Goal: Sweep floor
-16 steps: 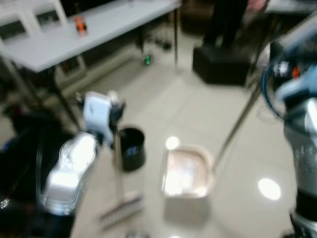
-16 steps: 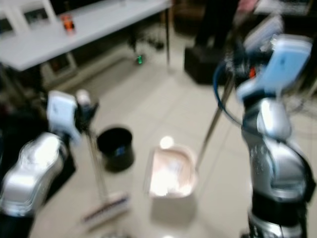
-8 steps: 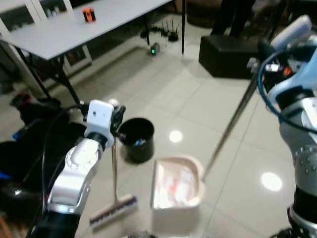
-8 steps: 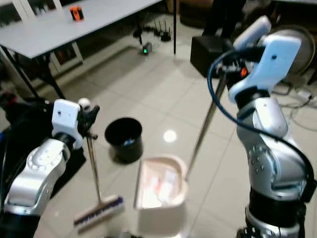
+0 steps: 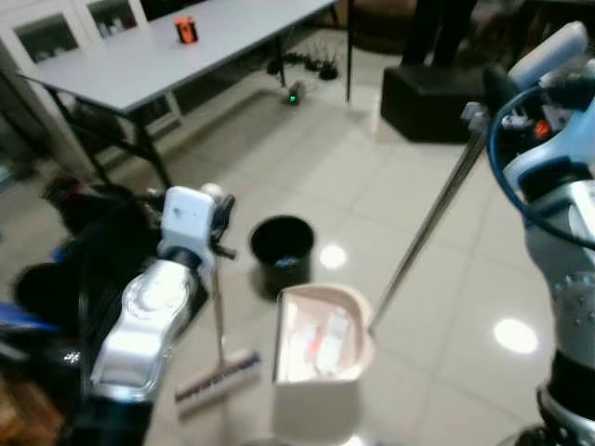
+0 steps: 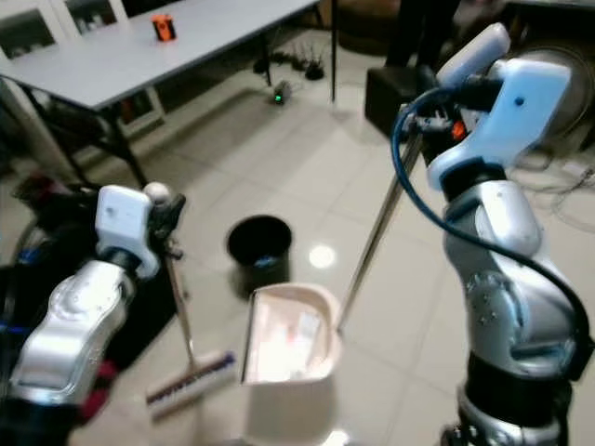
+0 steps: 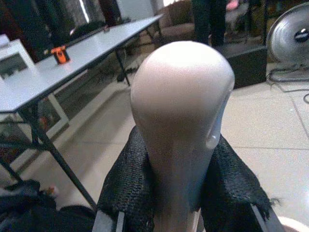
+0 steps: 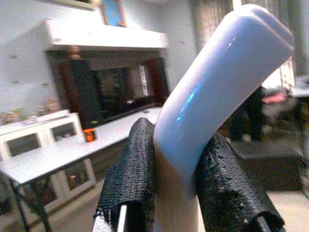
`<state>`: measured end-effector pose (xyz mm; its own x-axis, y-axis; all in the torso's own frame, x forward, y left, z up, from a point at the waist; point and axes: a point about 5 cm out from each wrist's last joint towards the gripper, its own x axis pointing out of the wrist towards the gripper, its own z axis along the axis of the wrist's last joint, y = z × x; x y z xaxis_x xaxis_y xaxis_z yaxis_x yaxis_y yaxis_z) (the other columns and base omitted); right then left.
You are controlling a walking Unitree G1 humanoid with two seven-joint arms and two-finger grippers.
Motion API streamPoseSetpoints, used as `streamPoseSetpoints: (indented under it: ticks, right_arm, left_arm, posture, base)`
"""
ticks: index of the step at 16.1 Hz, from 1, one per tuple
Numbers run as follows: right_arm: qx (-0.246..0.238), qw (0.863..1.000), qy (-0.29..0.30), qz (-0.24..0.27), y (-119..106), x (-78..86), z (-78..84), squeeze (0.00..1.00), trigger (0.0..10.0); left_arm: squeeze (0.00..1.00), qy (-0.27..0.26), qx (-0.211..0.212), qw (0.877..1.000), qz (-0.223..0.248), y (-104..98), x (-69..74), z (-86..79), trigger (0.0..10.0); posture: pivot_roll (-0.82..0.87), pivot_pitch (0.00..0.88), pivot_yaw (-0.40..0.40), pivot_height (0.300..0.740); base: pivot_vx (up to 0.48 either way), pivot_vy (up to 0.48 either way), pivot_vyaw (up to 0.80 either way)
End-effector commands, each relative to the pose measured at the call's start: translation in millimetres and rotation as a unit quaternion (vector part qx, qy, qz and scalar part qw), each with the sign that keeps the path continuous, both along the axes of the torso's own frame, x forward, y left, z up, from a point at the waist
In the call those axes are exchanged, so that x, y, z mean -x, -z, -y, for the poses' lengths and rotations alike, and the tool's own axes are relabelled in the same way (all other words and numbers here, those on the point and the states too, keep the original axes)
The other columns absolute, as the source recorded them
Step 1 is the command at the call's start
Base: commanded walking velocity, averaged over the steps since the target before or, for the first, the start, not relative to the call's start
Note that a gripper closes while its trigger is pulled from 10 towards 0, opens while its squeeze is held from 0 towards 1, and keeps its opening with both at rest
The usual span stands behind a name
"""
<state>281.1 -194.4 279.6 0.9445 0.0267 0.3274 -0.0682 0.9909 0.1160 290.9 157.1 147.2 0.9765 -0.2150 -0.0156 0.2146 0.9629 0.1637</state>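
The left pincer (image 7: pixel 179 193) is pinched on the rounded top of the broom handle (image 7: pixel 179 111), its black fingers (image 7: pixel 128 193) pressed against both sides. From it the thin shaft runs down to the broom head (image 5: pixel 218 381), which rests on the tiled floor (image 5: pixel 344 177) just beside the dustpan (image 5: pixel 318 342), on the robot's left of it.

The right pincer (image 8: pixel 176 188) grips the pale bent top of the dustpan's long handle (image 8: pixel 212 92); that metal pole (image 5: pixel 426 228) slants down to the pan's rear edge. The dustpan stands on the floor with paper scraps and a bit of orange in it.

A black bin (image 5: pixel 283 249) stands on the floor just behind the dustpan, apart from it. Well behind the bin is a grey bench (image 5: pixel 177 51) carrying a small orange object (image 5: pixel 185 30). A dark box (image 5: pixel 432 93) sits on the floor beyond the dustpan's pole.

Against half a second ago, both grips are unchanged and the whole scene has shifted in the head views, so the camera has moved; the bin now appears closer behind the dustpan and the bench stands further into view.
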Motion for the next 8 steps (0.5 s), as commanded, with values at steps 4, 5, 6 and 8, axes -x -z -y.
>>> streamPoseSetpoints:
  ticks: [4,5,6,8]
  right_arm:
    - [-0.001,1.000,-0.008,0.021,-9.1,2.0,-5.1,0.00,10.0]
    - [-0.001,1.000,-0.010,0.022,-9.4,1.9,-5.7,0.00,10.0]
    - [-0.001,1.000,-0.009,0.024,-10.5,1.2,-6.3,0.00,10.0]
    - [0.001,1.000,-0.008,0.027,-13.1,0.6,-6.3,0.00,10.0]
  left_arm:
    - [0.00,0.000,-0.007,1.000,0.026,-10.0,-0.2,-1.9,10.0]
    - [0.00,0.011,-0.039,0.998,0.042,-13.7,1.3,3.0,10.0]
    - [0.00,0.009,-0.039,0.998,0.044,-13.9,0.8,5.9,10.0]
    - [0.00,-0.007,-0.007,0.999,0.045,-15.4,-1.6,4.0,10.0]
  posture:
    - [-0.03,0.000,0.063,0.740]
    - [-0.03,0.000,0.063,0.740]
    - [-0.03,0.000,0.063,0.740]
    - [-0.04,0.000,0.064,0.740]
  base:
    - [0.000,0.415,0.00]
    - [0.000,-0.480,0.00]
    - [0.000,-0.480,0.00]
    - [0.000,-0.240,0.00]
